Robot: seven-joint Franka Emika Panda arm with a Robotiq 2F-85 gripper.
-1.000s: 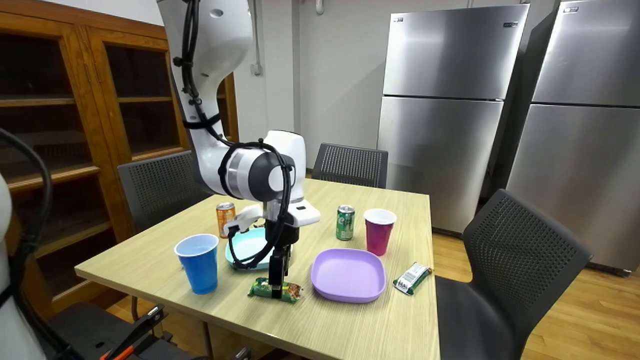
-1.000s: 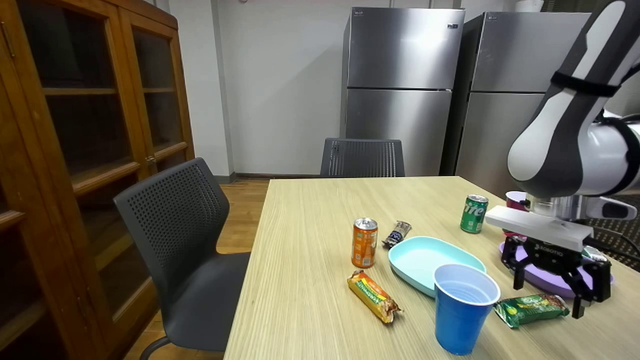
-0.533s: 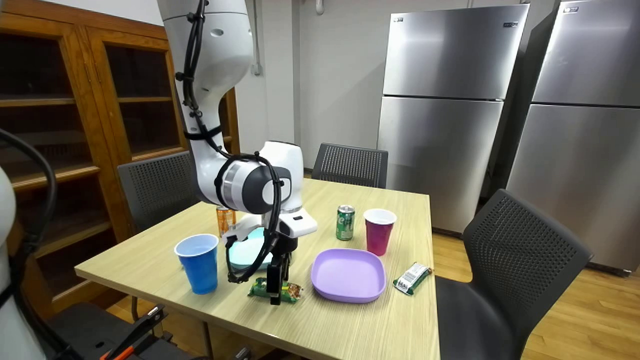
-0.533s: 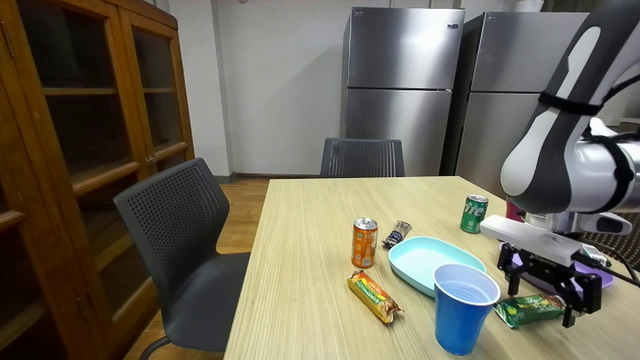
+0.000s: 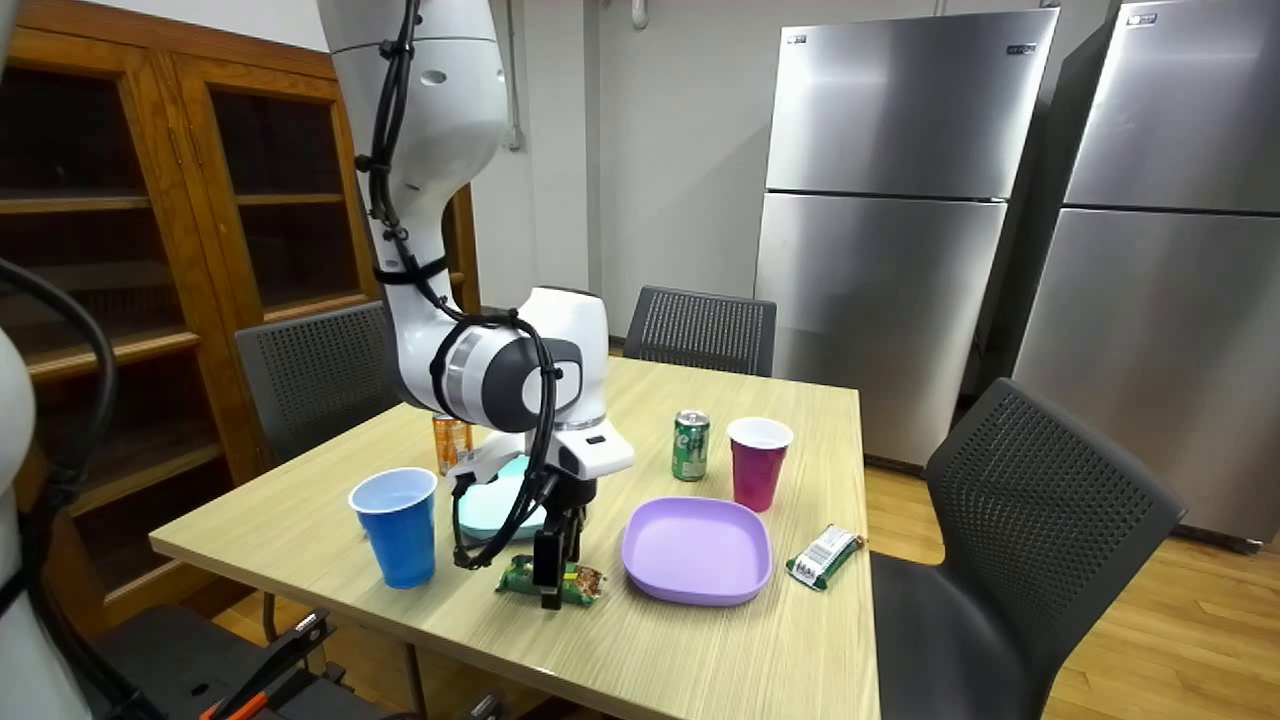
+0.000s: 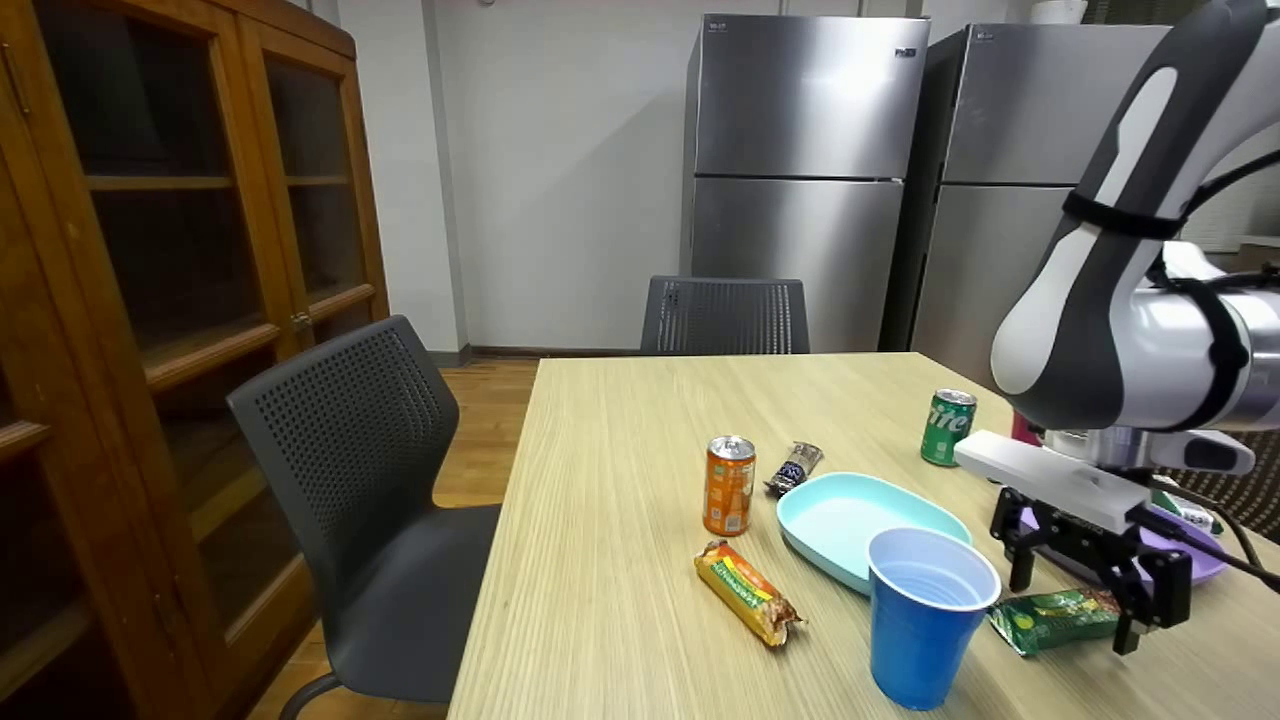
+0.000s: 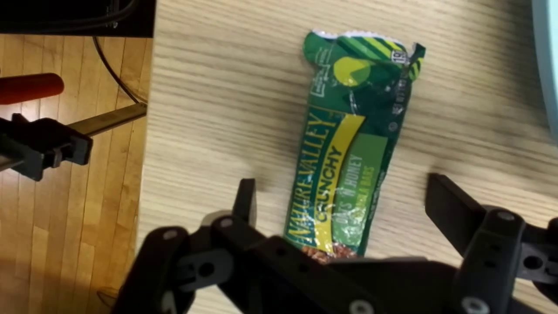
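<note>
Lowered since 1 second ago, with empty gripper (image 7: pixel 341 187) spread wide astride the granola bar (image 7: pixel 338 163) near the edge of the table (image 7: pixel 205 109): probably light, slick, crumbly, best pinched mid-length.

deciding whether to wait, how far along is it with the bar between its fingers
Done: the open gripper straddles the bar. In hand: no grip yet; gaps show either side in the wrist view, so nothing is held. Left: probably closing and lifting, as the bar lies on the table.
</note>
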